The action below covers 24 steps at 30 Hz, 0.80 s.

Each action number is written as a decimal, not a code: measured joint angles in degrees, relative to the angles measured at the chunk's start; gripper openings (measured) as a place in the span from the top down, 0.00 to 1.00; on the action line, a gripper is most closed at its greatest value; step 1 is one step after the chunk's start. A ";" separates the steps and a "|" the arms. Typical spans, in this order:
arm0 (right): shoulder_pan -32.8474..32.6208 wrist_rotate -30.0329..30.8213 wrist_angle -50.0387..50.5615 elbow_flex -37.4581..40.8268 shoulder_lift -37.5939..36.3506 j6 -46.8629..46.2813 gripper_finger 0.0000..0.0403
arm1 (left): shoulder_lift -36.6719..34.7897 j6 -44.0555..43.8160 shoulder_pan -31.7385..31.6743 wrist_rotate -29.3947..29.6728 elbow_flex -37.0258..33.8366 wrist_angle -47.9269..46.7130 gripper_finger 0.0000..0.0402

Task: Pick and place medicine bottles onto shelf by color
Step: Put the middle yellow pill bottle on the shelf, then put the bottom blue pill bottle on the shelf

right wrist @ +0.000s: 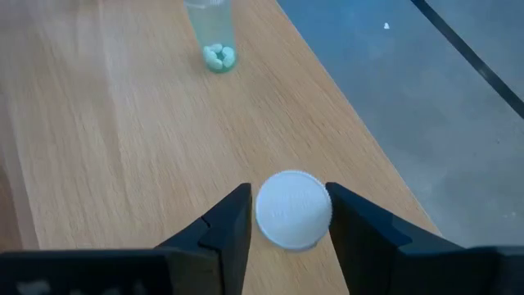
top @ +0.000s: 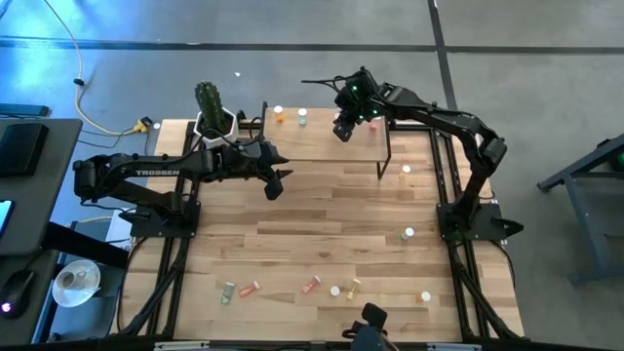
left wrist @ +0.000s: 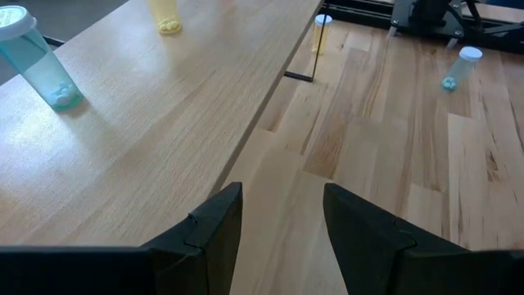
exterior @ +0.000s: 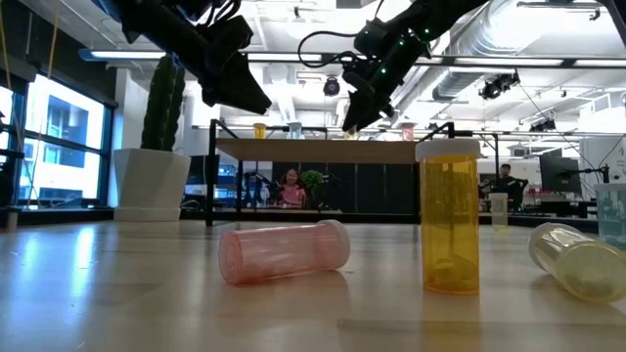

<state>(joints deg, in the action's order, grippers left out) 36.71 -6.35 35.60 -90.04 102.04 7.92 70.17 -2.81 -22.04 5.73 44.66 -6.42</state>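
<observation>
The shelf [top: 322, 146] stands at the table's far edge. On its top stand an orange bottle [top: 280, 115] and a pale green bottle [top: 302, 117]. My right gripper [right wrist: 289, 217] hangs over the shelf's far right part, slanting down and open. Its fingers stand on either side of an upright bottle with a white cap [right wrist: 293, 208]; the bottle's base rests on the shelf top and its body is hidden under the cap. My left gripper [left wrist: 282, 221] hovers open and holding nothing over the table by the shelf's near left corner. More bottles lie near the front edge [top: 311, 286].
A cactus in a white pot [top: 210, 115] stands left of the shelf. A yellow bottle [left wrist: 321, 33] stands by the shelf's right leg and another lies near the table's front edge. Close to the low camera are a pink lying bottle [exterior: 284, 252] and an orange upright one [exterior: 450, 215].
</observation>
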 joint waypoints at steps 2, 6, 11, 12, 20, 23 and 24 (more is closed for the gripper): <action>0.00 0.00 -0.17 0.00 0.00 0.01 0.62 | 0.00 0.00 0.01 0.01 0.00 0.00 0.60; 0.00 0.00 -1.00 0.00 0.00 0.04 0.59 | 0.00 0.00 0.01 0.00 0.00 0.02 0.60; 0.00 0.00 -2.24 0.00 -0.25 0.07 0.57 | 0.00 0.01 0.00 0.00 0.00 -0.13 0.60; 0.00 0.00 -2.43 0.00 -0.50 0.07 0.57 | 0.00 0.00 0.00 0.00 0.00 -0.43 0.60; -0.35 -0.02 -2.68 -0.04 -4.31 0.05 0.57 | -0.09 -0.75 0.04 -1.30 0.00 -6.18 0.60; -0.64 -0.02 -2.64 -0.09 -5.77 0.04 0.57 | -0.09 -2.46 0.07 -2.85 0.00 -8.71 0.60; -0.82 -0.02 -2.66 -0.09 -6.24 -0.06 0.57 | -0.09 -2.94 0.15 -3.55 0.00 -9.61 0.60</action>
<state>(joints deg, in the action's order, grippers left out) 35.89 -6.37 32.94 -90.13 95.80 7.86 70.08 -5.75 -21.89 2.17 44.66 -16.02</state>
